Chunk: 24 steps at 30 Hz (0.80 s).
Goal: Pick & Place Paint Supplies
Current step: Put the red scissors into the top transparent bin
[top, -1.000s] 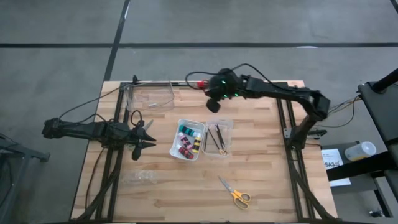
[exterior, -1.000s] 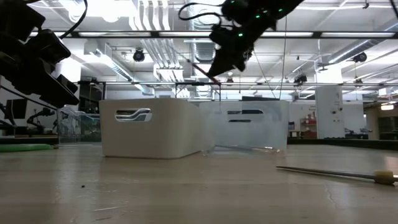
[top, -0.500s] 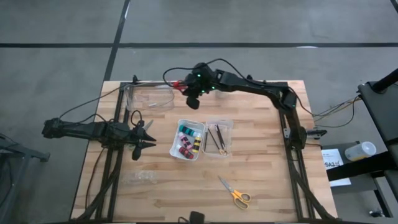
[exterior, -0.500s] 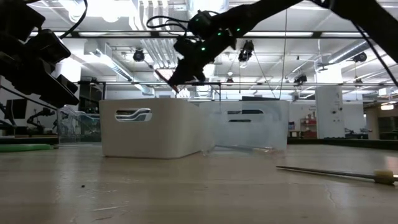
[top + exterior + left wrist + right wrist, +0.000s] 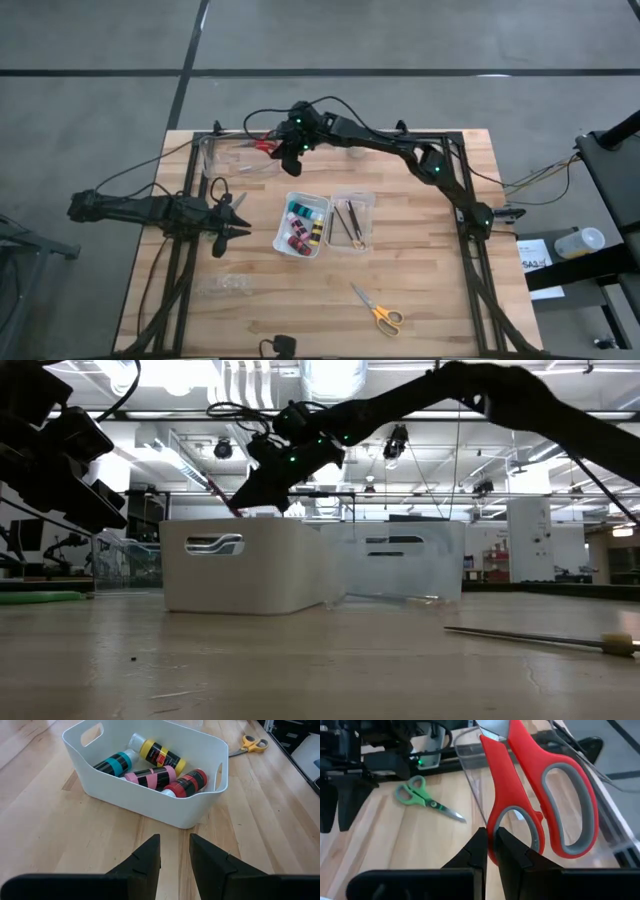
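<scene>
My right gripper hangs above the clear bin at the table's far left, shut on red-handled scissors. In the right wrist view the scissors reach ahead of the fingers, blades pointing away. Four paint bottles lie in the white bin. Thin brushes lie in a small clear bin beside it. Yellow-handled scissors lie flat near the front edge. My left gripper waits at the left, open on nothing. My right gripper pinches the red scissors between its two fingers at the near end of one handle loop. The fingers slant down, coming from the table's right. The scissors stick out ahead along the fingers, lifted clear above the clear bin.
Green-handled scissors lie on the table between the clear bin and my left arm. A flat clear piece lies at the near left. Bare wood lies around the yellow scissors and toward the table's right.
My right gripper has swung along the far edge toward the table's left and sunk a little, turning as it went. It has carried the red scissors from the far middle to above the clear bin. The scissors stay in the hold, clear of the table.
</scene>
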{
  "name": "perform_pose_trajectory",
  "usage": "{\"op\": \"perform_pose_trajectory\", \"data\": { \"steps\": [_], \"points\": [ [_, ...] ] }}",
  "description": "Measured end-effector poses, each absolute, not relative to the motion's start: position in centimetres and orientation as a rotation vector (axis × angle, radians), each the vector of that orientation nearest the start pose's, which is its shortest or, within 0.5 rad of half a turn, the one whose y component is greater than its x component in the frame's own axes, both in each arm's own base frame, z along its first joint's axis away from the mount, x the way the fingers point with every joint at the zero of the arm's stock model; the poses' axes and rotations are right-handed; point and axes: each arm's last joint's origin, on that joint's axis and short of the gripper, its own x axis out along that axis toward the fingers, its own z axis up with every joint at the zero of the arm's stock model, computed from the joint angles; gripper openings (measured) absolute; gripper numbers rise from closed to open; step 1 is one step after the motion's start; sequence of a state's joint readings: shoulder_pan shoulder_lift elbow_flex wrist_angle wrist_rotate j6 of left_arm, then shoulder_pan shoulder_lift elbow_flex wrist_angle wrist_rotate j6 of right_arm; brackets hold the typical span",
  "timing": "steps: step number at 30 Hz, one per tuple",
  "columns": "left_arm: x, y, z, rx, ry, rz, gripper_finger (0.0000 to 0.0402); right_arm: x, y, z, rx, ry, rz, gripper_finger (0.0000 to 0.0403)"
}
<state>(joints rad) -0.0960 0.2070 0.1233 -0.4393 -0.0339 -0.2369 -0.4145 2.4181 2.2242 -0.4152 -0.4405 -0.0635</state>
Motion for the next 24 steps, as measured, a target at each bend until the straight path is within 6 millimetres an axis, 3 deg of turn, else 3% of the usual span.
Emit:
{"op": "perform_pose_trajectory", "data": {
  "steps": [9, 24],
  "points": [
    [9.4, -0.8, 14.9, -0.197, 0.526, 0.002, 0.0108, 51.8, -21.4, 22.2, 0.214, 0.583, 0.047, 0.0021],
    [9.4, -0.8, 14.9, -0.197, 0.526, 0.001, 0.0108, 51.7, -21.5, 21.3, 0.199, 0.641, -0.01, 0.0021]
  ]
}}
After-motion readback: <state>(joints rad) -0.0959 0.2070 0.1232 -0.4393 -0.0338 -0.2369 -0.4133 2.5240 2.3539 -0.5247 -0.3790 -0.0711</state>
